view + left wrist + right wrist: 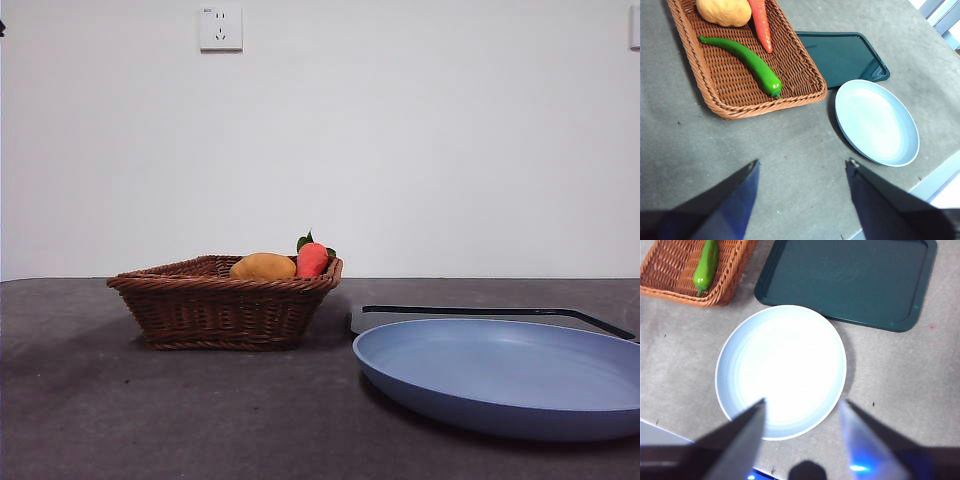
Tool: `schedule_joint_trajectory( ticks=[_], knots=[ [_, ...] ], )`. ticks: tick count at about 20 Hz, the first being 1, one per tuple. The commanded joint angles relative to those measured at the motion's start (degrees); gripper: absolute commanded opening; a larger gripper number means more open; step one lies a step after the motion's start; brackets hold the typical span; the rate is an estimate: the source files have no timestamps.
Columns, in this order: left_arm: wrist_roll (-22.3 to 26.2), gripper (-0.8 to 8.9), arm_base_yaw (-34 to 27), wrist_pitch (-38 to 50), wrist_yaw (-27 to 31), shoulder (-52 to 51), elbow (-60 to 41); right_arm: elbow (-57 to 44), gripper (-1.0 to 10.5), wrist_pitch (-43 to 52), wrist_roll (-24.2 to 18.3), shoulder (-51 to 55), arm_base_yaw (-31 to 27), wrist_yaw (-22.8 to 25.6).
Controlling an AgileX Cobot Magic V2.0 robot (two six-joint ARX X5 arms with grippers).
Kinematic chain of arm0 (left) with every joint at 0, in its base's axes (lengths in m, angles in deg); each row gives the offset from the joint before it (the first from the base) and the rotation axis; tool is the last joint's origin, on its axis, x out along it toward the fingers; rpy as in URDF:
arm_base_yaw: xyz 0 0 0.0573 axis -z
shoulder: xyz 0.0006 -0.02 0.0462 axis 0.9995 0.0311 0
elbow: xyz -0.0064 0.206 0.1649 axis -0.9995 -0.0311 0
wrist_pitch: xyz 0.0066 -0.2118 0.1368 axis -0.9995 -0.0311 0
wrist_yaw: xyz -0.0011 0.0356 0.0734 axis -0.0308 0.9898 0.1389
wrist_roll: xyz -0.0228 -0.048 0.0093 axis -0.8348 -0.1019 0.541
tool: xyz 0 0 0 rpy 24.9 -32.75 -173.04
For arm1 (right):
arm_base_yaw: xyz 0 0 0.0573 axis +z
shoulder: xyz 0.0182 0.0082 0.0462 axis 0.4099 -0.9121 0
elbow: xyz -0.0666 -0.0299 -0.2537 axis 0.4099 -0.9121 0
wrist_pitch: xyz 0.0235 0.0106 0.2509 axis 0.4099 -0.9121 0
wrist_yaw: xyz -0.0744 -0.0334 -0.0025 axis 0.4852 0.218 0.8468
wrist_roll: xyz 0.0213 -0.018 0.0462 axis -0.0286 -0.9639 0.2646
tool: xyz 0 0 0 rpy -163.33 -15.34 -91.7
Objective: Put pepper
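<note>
Left hand (802, 172) two dark pointed blades, right hand (802, 410) similar, bluish glints.

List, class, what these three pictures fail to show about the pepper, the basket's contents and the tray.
- Pepper: hidden in the front view behind the basket wall; cut off by the edge in the right wrist view.
- Orange-yellow lump and red vegetable: cut off by the edge in the left wrist view.
- Tray: in the front view mostly hidden behind the blue plate.

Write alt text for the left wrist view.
A green pepper lies in a wicker basket beside a potato and carrot. The open left gripper hovers over bare table, near a blue plate and dark tray.
</note>
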Motion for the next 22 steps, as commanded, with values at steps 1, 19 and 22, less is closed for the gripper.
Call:
schedule_joint_trajectory(
  ticks=[1, 19, 22],
  knots=[
    [-0.55, 3.26, -0.04, 0.28, -0.24, 0.28, 0.90, 0.94, 3.2, 0.28, 0.42, -1.11, 0.15, -0.09],
    [-0.55, 3.26, -0.04, 1.38, -2.89, 0.28, 0.90, 0.94, 3.1, 13.49, 0.33, -40.06, 0.92, 0.42],
    [-0.55, 3.26, -0.04, 1.53, -2.86, 0.28, 0.92, 0.94, 3.1, 15.58, 0.13, -44.68, 0.92, 0.46]
  ],
)
